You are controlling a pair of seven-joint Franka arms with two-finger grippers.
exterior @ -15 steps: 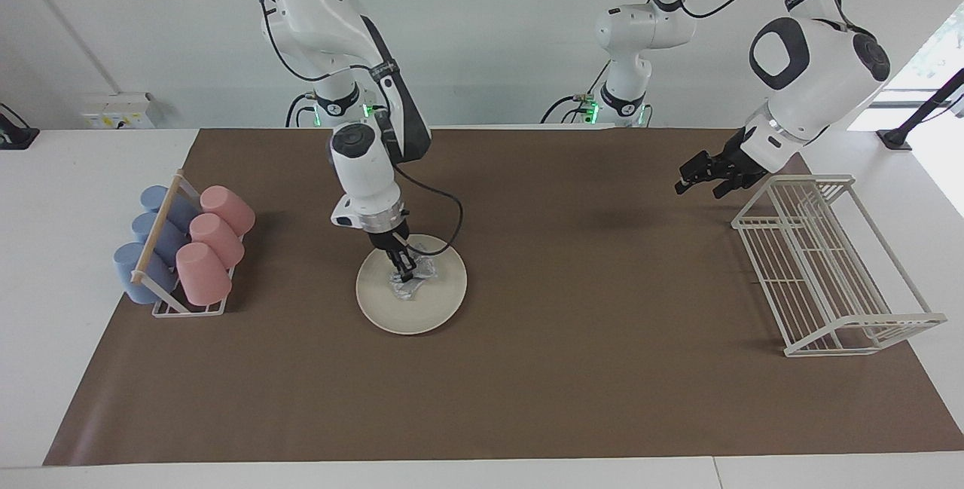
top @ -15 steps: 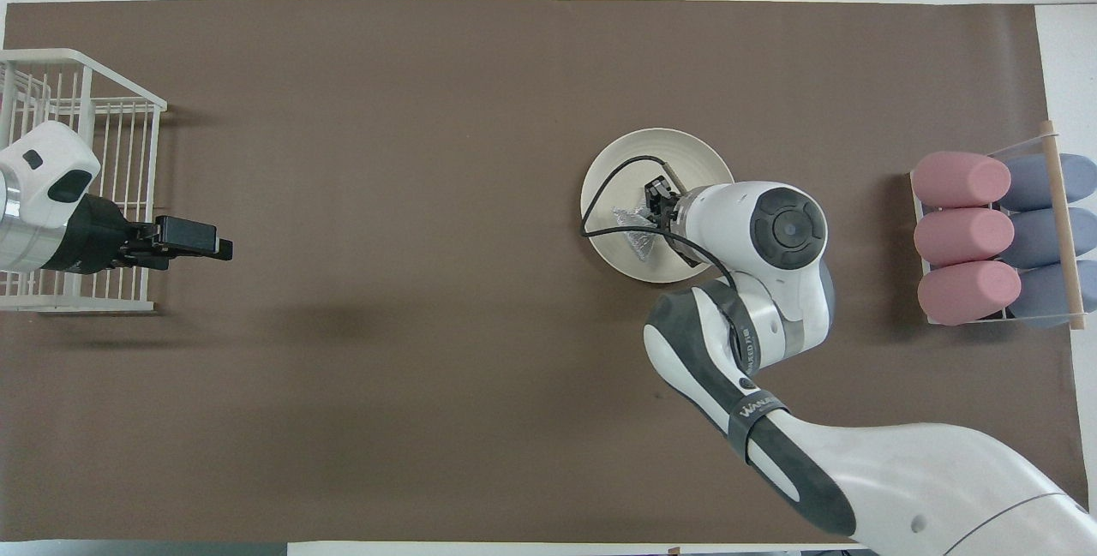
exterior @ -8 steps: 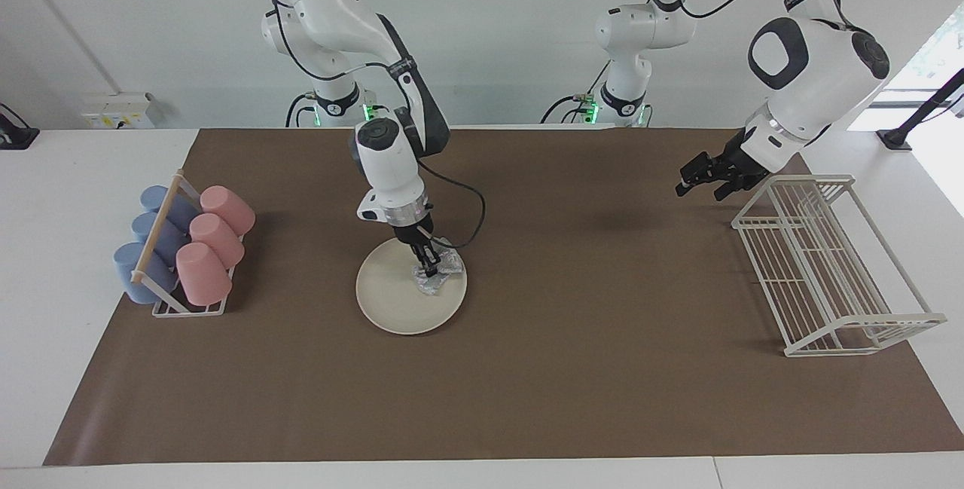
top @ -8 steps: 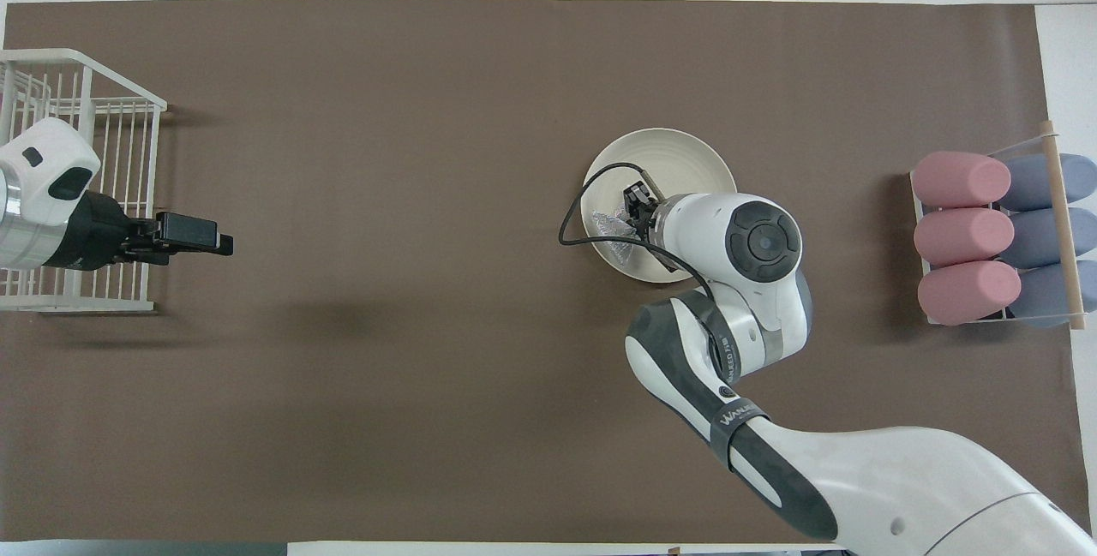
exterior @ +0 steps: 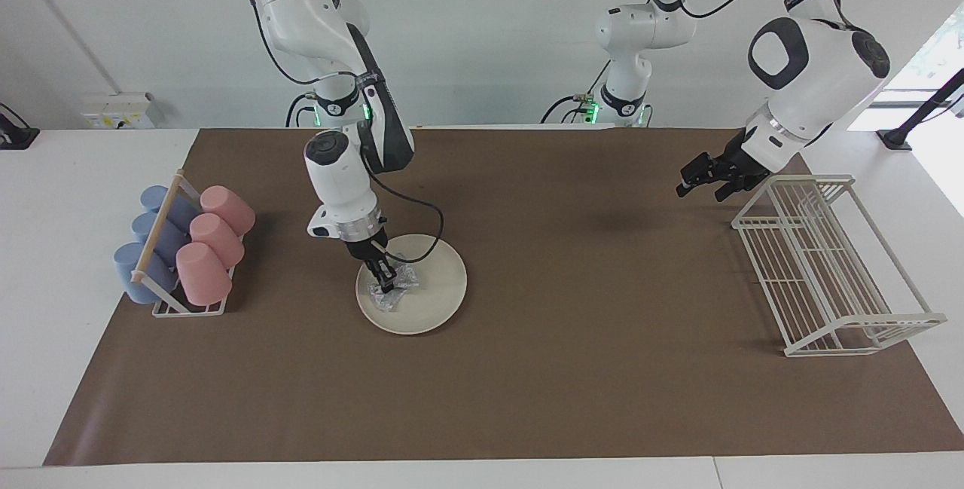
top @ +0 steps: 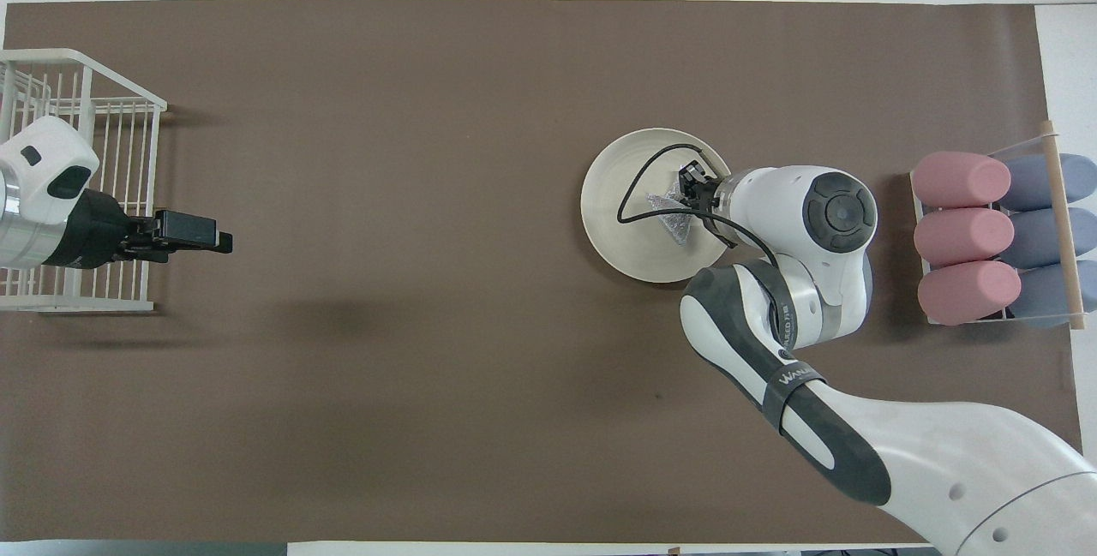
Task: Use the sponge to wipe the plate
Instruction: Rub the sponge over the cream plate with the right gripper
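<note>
I see a cream plate, silvery speckled sponge, brown mat, pink cups, blue cups.

Both arms are glossy white with dark grey joint caps and dark bands bearing white lettering. Black cables loop along the links. Green lights glow at the bases. Each wrist ends in a silver ring and black pincer.

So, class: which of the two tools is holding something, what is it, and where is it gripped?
The right tool grips the sponge near its middle, on the plate. The left tool holds nothing.
</note>
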